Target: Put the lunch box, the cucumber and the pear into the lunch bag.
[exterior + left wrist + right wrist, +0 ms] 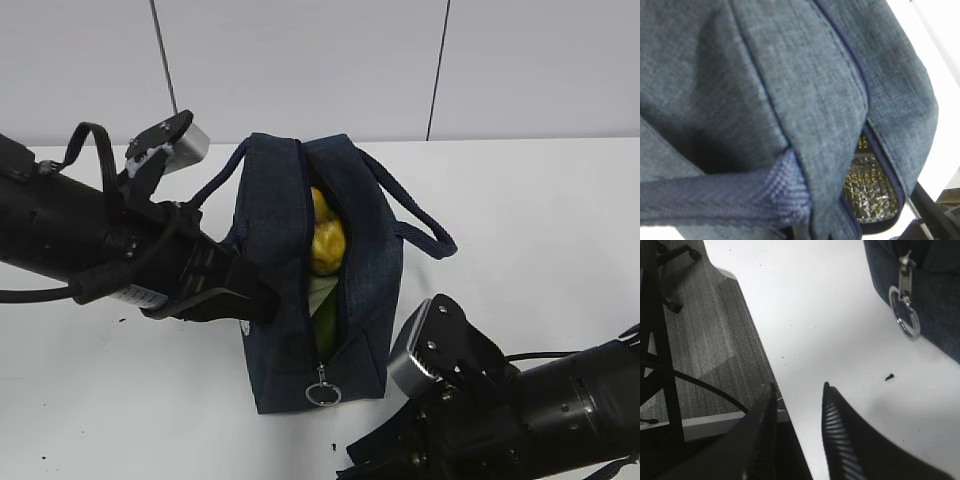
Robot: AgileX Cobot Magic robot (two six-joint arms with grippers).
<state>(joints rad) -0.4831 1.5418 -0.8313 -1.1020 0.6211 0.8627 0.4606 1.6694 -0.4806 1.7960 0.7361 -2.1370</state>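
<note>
The dark navy lunch bag (275, 250) stands mid-table with its top zipper open. Inside it show the yellow pear (327, 243), a pale green strip of the lunch box (320, 290) and the dark green cucumber (326, 322). My left gripper (250, 300) presses into the bag's left side, shut on the fabric by a handle (715, 200); its fingers are hidden behind cloth in the left wrist view, where the bag (790, 75) fills the picture. My right gripper (799, 385) hangs open and holds nothing at the table's front edge, just short of the metal ring pull (905, 317).
The bag's right loop handle (420, 225) sticks out above the white table (520, 200). Silver lining (872, 190) shows through the zipper gap. Grey floor and a chair base (670, 340) lie beyond the table's edge. A small dark speck (888, 376) sits near the ring.
</note>
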